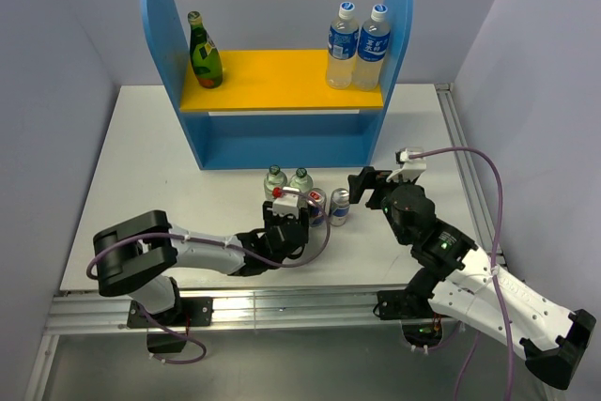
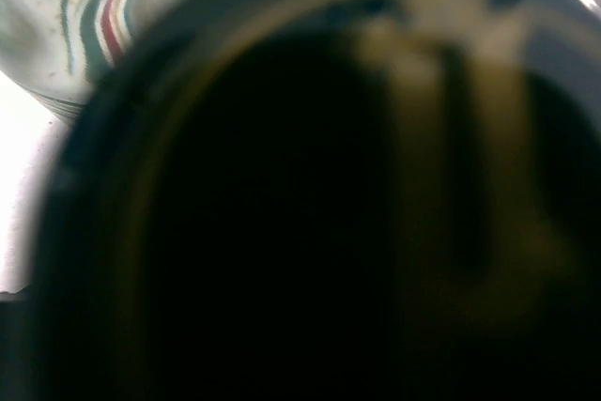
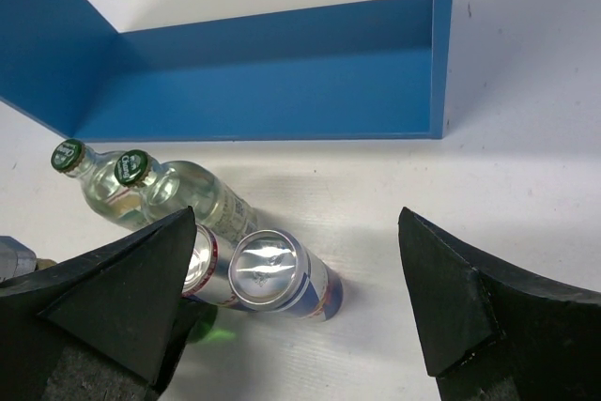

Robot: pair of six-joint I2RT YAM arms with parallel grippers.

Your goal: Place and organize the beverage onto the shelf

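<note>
Two claws sit over the table, close to the drinks. The left claw (image 1: 286, 218) is just on the near side of the two short clear bottles (image 1: 300, 179) and right beside the two cans (image 1: 329, 206). It is part open, and most likely holds a thing. Its own camera shows only a big dark round blur, with a bit of a clear bottle at the top left.

The right claw (image 3: 299, 223) is wide, with nothing in it. The cans stand just ahead of it, nearer its left finger (image 3: 141, 279), which hides part of one can.

Only the top view shows the yellow-orange board (image 1: 282, 77) of the shelf (image 1: 160, 25). One green bottle (image 1: 206, 53) stands at its left end. Two tall clear bottles (image 1: 344, 44) stand at its right end. The right wrist camera sees only the blue lower level.
</note>
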